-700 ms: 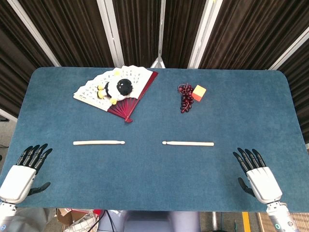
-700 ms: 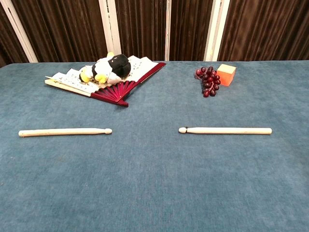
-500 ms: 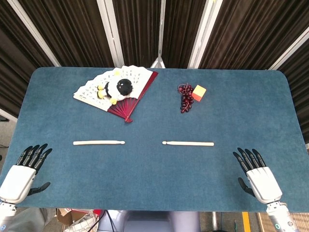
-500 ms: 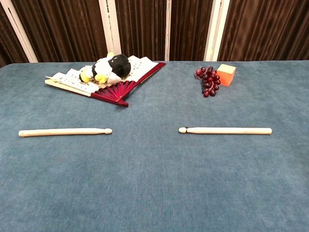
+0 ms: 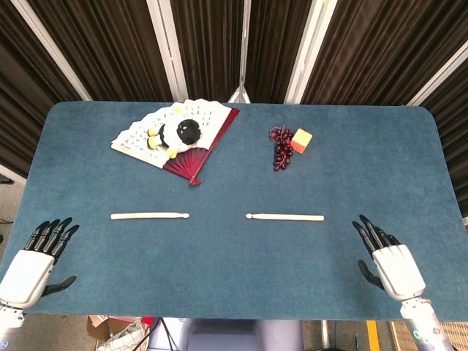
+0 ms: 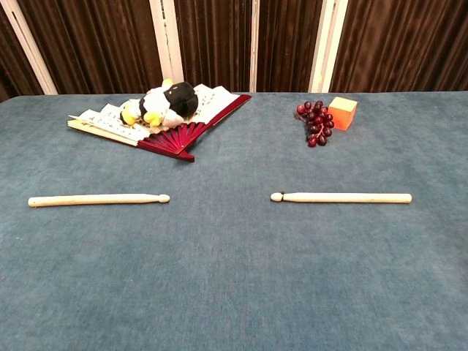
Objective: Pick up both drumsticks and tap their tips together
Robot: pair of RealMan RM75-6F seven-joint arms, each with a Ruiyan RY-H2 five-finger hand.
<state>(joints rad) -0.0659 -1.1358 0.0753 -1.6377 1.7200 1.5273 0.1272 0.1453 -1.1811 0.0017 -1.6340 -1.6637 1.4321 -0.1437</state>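
On the blue counter [image 5: 409, 161] two drumsticks lie end to end along one left-right line, tips facing inward. The left drumstick [image 5: 150, 216] sits ahead and inward of the left hand [image 5: 36, 256]; the right drumstick [image 5: 285, 217] likewise of the right hand [image 5: 387, 256]. Both hands hold nothing, the left's fingers spread, the right's ring and little fingers curling. The right hand has crept slightly forward; the left is unchanged.
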